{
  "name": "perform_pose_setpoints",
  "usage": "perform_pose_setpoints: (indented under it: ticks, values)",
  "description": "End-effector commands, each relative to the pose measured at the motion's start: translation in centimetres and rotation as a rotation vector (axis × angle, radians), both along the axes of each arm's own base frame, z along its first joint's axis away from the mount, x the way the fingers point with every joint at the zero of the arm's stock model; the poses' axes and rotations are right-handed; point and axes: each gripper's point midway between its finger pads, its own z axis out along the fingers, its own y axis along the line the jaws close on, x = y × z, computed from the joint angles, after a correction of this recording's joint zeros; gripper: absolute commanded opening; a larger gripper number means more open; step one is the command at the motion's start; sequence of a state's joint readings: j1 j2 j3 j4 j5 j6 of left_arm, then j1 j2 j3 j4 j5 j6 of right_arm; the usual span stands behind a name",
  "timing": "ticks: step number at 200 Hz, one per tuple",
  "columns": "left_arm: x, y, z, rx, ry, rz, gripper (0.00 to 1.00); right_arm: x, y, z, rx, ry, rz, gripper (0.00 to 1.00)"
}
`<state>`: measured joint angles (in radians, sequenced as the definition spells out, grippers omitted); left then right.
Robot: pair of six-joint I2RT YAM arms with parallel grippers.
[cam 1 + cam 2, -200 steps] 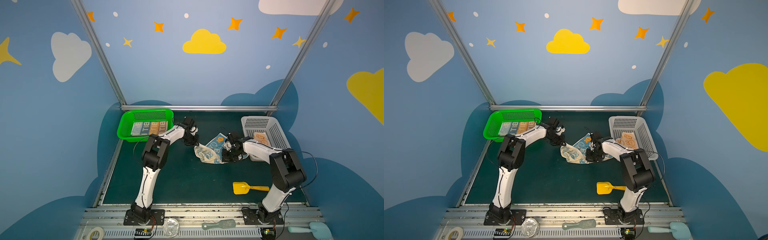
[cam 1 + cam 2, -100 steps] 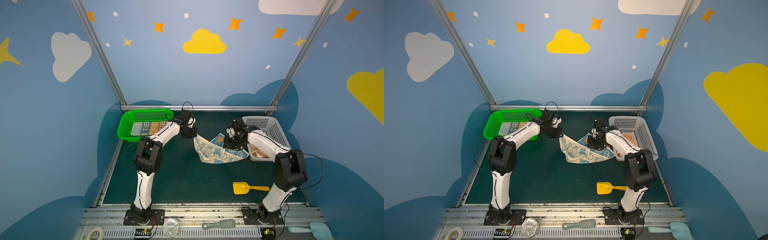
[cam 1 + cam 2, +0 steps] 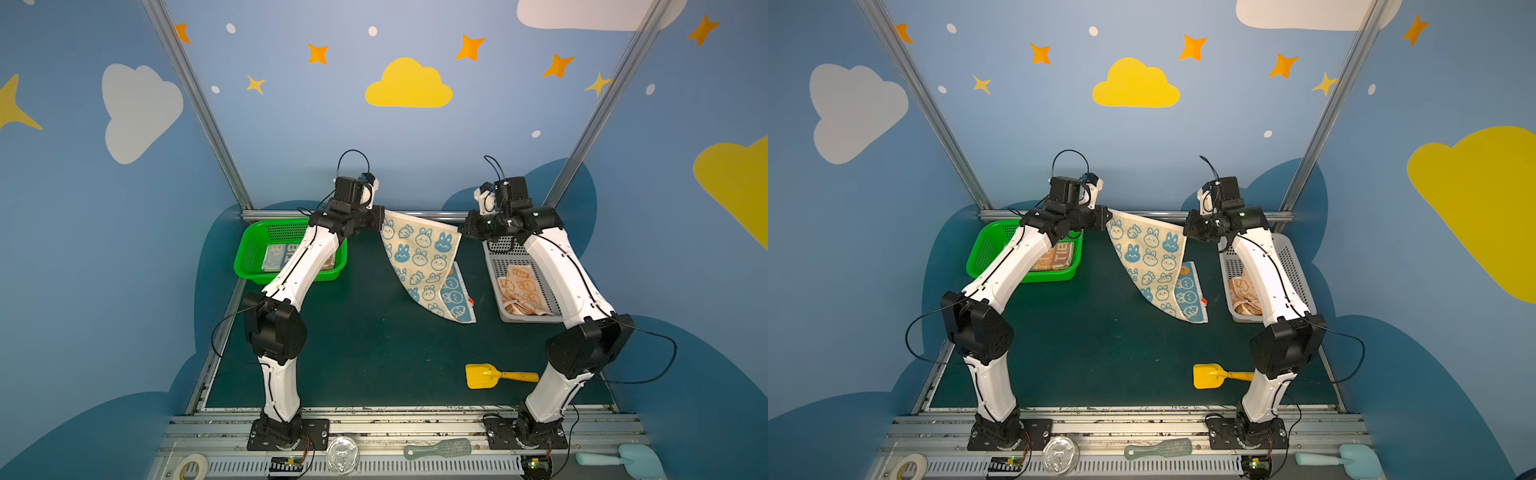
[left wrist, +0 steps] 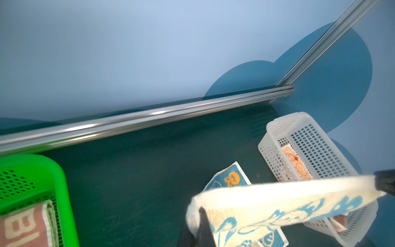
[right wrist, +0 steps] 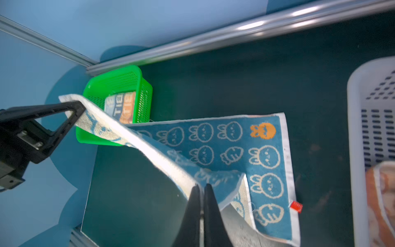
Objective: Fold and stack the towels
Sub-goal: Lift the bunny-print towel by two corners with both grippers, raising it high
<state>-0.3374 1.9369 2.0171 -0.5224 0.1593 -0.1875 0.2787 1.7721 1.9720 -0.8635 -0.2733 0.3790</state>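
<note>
left claw point(image 3: 380, 218): I have it pinched tight on one top corner of the rabbit towel point(image 3: 419, 257), raised high above the mat point(image 3: 353, 340).
right claw point(image 3: 460, 230): level with my left, clamped on the neighbouring top corner. My fingertips point(image 5: 192, 205) press together with cloth between them.
rabbit towel: its top edge is stretched between my two claws. The cream face hangs below them, and the blue lower end with the red tag point(image 5: 296, 206) lies on the mat beneath.
green basket point(image 3: 249, 253): below and outward of my left claw, holding folded towels point(image 3: 1054, 257) with lettering.
white basket point(image 3: 498, 249): below my right claw, with an orange-printed towel point(image 3: 519, 286) bunched inside.
yellow scoop point(image 3: 482, 376): on the mat, well apart from both claws, toward my right base.
</note>
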Motion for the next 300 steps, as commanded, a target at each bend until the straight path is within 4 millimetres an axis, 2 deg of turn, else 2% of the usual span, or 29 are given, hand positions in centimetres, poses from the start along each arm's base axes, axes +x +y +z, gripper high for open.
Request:
perform_pose_setpoints:
  ticks: [1, 32, 62, 87, 111, 152, 171, 196, 211, 222, 241, 268, 300]
  values:
    - [-0.6, 0.9, 6.1, 0.003, -0.163, 0.002, 0.03, 0.8, -0.5, 3.1, 0.015, -0.142, 0.0, 0.0]
    - [-2.0, 2.1, 11.0, 0.001, -0.267, 0.033, 0.03, 0.4, -1.7, 8.5, 0.026, -0.254, -0.018, 0.0]
    - [-5.1, 3.7, 15.5, -0.028, -0.354, 0.068, 0.03, -1.5, -2.1, 12.3, 0.018, -0.333, 0.008, 0.0]
    - [-8.5, 5.0, 17.7, -0.06, -0.405, 0.085, 0.03, -4.3, -2.5, 14.8, 0.026, -0.395, 0.03, 0.0]
    - [-12.4, 5.6, 19.3, -0.098, -0.444, 0.079, 0.03, -7.9, -2.7, 17.2, 0.038, -0.47, 0.072, 0.0]
    - [-20.0, 5.3, 22.6, -0.156, -0.511, 0.052, 0.03, -13.8, -3.4, 20.8, 0.06, -0.606, 0.121, 0.0]
    - [-21.5, 5.3, 23.4, -0.206, -0.503, 0.054, 0.03, -15.0, -3.7, 21.9, 0.072, -0.639, 0.117, 0.0]
    - [-20.4, 5.0, 22.8, -0.211, -0.459, 0.074, 0.03, -14.4, -4.1, 22.2, 0.072, -0.629, 0.08, 0.0]
    - [-18.6, 4.7, 21.4, -0.186, -0.418, 0.095, 0.03, -12.2, -4.2, 20.7, 0.049, -0.563, 0.052, 0.0]
    - [-16.6, 4.1, 19.6, -0.161, -0.372, 0.096, 0.03, -10.5, -4.3, 19.3, 0.027, -0.505, 0.027, 0.0]
    - [-12.4, 3.5, 15.2, -0.144, -0.264, 0.1, 0.03, -6.5, -4.1, 15.5, -0.001, -0.387, -0.002, 0.0]
    - [-6.7, 2.6, 8.6, -0.13, -0.125, 0.101, 0.03, -0.8, -3.8, 9.0, -0.037, -0.238, -0.028, 0.0]
    - [-1.1, 1.5, 3.0, -0.146, -0.054, 0.07, 0.03, 4.4, -2.9, 2.5, -0.019, -0.12, -0.023, 0.0]
